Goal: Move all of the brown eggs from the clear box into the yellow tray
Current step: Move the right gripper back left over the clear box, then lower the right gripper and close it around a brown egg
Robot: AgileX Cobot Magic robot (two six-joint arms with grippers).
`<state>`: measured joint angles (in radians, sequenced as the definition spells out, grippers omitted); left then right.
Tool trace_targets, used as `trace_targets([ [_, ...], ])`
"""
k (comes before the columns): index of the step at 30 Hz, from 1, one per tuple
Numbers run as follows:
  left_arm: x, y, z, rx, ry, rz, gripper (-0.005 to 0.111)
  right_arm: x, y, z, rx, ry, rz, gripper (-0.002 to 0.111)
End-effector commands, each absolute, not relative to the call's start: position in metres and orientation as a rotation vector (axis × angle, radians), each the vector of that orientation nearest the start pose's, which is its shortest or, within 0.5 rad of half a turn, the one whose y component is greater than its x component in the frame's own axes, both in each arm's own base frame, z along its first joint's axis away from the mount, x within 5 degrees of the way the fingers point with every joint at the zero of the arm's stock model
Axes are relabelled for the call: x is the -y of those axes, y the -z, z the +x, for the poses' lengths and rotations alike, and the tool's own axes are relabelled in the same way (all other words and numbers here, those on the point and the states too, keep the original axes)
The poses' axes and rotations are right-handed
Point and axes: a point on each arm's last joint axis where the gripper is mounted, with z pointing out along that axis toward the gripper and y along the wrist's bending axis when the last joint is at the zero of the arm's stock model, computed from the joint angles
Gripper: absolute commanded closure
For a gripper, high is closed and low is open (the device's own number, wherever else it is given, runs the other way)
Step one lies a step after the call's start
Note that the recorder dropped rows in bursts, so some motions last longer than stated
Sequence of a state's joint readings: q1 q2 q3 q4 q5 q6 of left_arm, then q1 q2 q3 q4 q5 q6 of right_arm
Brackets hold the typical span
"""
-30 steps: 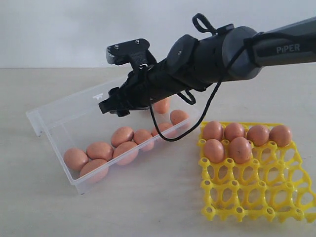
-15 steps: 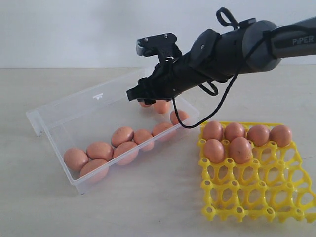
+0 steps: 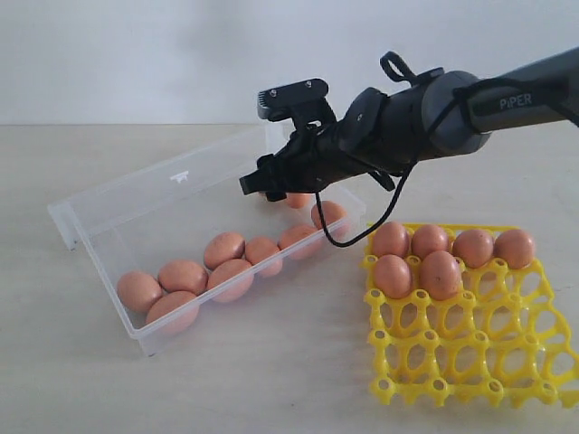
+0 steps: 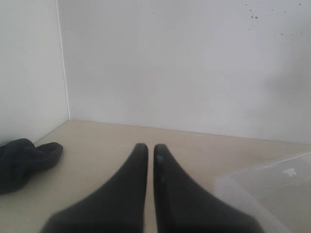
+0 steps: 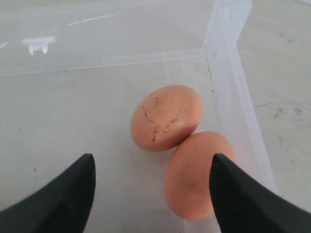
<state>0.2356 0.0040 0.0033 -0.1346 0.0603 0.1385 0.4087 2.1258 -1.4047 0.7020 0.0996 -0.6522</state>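
Pale tabletop (image 3: pixel 271 389) carries the box (image 3: pixel 109 194) at centre left and the tray (image 3: pixel 470 362) at lower right. Over the box's upper-right corner hovers the right claw (image 5: pixel 153 160), spread wide and empty; two touching eggs (image 5: pixel 166 117) lie just ahead of it. Well away, the left claw (image 4: pixel 147 151) is closed on nothing.

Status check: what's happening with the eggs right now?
Right tool open over two touching eggs in box corner. Left tool shut, empty. Six eggs in tray. Box wall crowds one egg.
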Motion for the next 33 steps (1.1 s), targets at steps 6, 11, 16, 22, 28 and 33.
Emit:
trace_targets([
  [6,-0.012,-0.208,0.055,-1.53,-0.186,-0.17,0.103,-0.207,-0.17,0.421,-2.164,-0.277,-0.588,0.049],
  [11,-0.012,-0.208,0.055,-1.53,-0.186,-0.17,0.103,-0.225,-0.172,0.414,-2.095,-0.23,-0.773,0.049],
  [16,-0.013,-0.209,0.055,-1.527,-0.187,-0.17,0.103,-0.234,-0.159,0.414,-2.065,-0.183,-0.806,0.049],
  [22,-0.013,-0.209,0.055,-1.527,-0.187,-0.17,0.103,-0.232,-0.142,0.42,-2.105,-0.196,-0.636,0.049],
  [28,-0.013,-0.209,0.055,-1.527,-0.187,-0.17,0.103,-0.231,-0.121,0.423,-2.132,-0.173,-0.617,0.049],
  [33,-0.013,-0.209,0.055,-1.527,-0.187,-0.17,0.103,-0.235,-0.11,0.414,-2.231,-0.255,-0.698,0.049],
])
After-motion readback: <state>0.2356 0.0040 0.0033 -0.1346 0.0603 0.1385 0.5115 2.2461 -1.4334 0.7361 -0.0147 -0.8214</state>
